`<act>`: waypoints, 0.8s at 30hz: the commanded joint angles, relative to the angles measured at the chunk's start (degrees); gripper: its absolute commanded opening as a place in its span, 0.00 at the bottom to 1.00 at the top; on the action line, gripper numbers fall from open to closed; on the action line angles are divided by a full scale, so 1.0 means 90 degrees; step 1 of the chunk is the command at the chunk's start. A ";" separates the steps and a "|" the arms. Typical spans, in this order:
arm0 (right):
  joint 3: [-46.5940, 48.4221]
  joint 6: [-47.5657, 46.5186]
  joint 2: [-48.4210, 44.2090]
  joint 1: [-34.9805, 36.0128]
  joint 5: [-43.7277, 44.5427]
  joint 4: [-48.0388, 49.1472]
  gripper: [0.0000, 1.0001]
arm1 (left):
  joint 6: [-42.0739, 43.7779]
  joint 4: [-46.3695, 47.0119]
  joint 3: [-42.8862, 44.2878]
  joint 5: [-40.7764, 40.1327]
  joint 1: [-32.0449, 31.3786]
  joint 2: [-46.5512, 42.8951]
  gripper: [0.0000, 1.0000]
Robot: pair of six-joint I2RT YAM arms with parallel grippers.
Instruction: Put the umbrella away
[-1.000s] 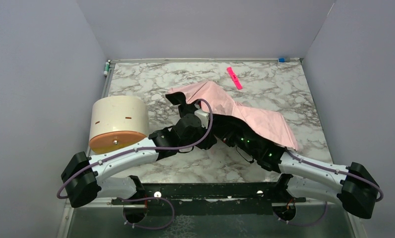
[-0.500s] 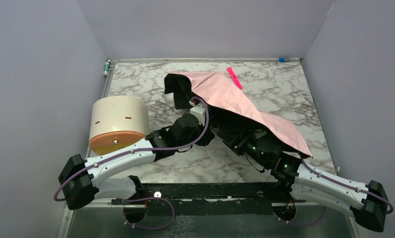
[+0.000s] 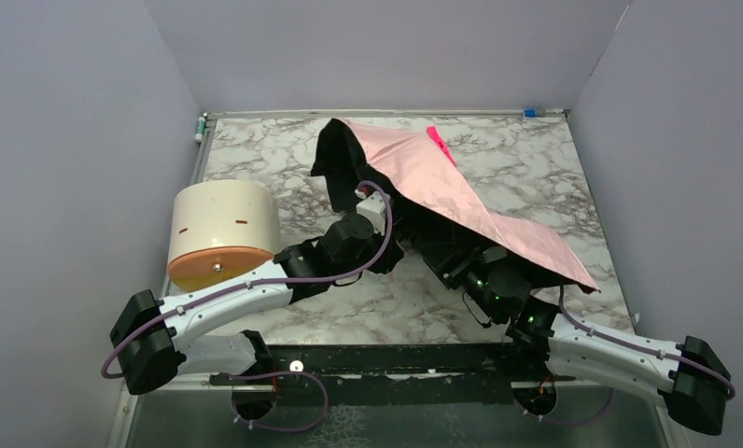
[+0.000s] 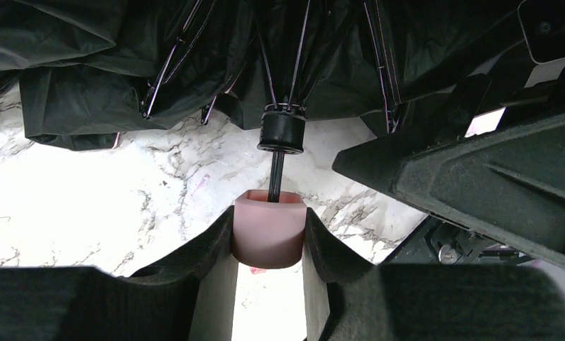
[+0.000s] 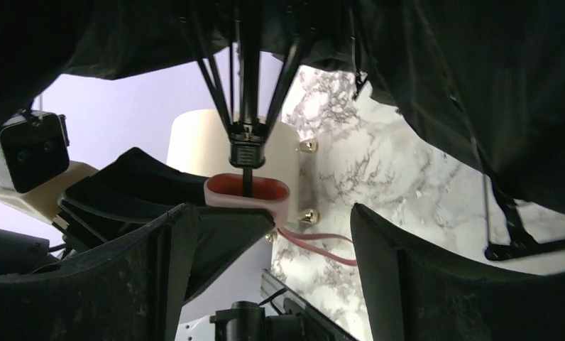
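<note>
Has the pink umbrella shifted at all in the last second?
Yes. The umbrella has spread farther back, and its edge now overlaps the bright pink strip, which lay clear of it before.

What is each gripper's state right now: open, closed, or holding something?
Left gripper: closed on the umbrella, gripping its pink handle.
Right gripper: open, holding nothing.

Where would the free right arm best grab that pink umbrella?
Probably the black runner collar on the thin shaft, from the side, jaws straddling the shaft. It is rigid and round; the canopy is floppy, and the left gripper already clamps the handle.
</note>
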 commanded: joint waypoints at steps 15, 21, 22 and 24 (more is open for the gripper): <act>0.1093 -0.1914 0.1383 -0.0014 -0.1254 -0.0344 0.84 | -0.0957 -0.0443 0.0513 -0.1732 0.0203 0.0472 0.00; 0.0271 -0.1138 0.0575 -0.0014 -0.1035 -0.0454 0.84 | -0.0963 -0.0426 0.0563 -0.1727 0.0204 0.0466 0.00; 0.0078 -0.1003 0.0385 -0.0014 -0.0894 -0.0359 0.84 | -0.0958 -0.0408 0.0531 -0.1702 0.0205 0.0445 0.00; -0.0219 -0.0744 0.0009 -0.0014 -0.0543 -0.0092 0.85 | -0.0950 -0.0370 0.0448 -0.1648 0.0198 0.0429 0.00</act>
